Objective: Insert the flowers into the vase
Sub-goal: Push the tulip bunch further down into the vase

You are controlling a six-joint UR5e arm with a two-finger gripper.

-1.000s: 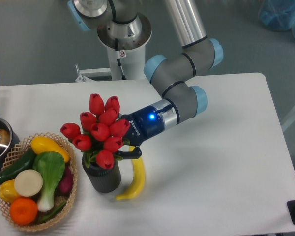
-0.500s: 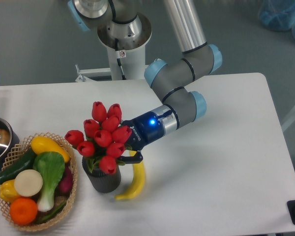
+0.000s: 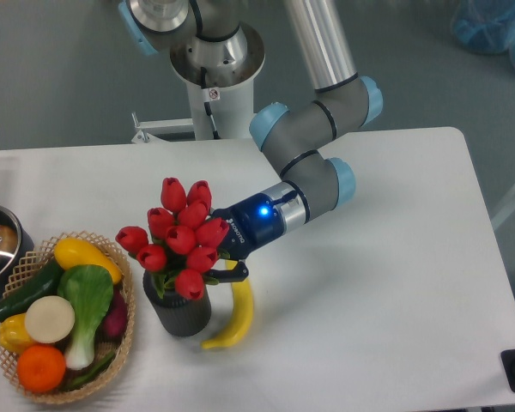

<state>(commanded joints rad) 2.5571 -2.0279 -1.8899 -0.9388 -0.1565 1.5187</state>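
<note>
1. The flowers stand with their stems down inside the vase, the red buds bunched just above its rim and leaning a little toward the arm.
2. The gripper comes in from the right, high above the table and nearly level, right behind the bunch. From where I stand the buds hide its fingertips, but it still grips the stems.
3. That sideways reach makes sense to me: holding the stems from the side leaves the vase mouth free from above.
4. The vase sits near the front of the table, touching or almost touching the banana on its right, with the wicker basket of vegetables just beside it on the left.
5. I judge the insertion still under way; what remains is a little more lowering, a clean release and a pull-back.
6. The risk I see is the lean: a careless retreat could drag the bunch or tip the vase toward the banana.
</note>
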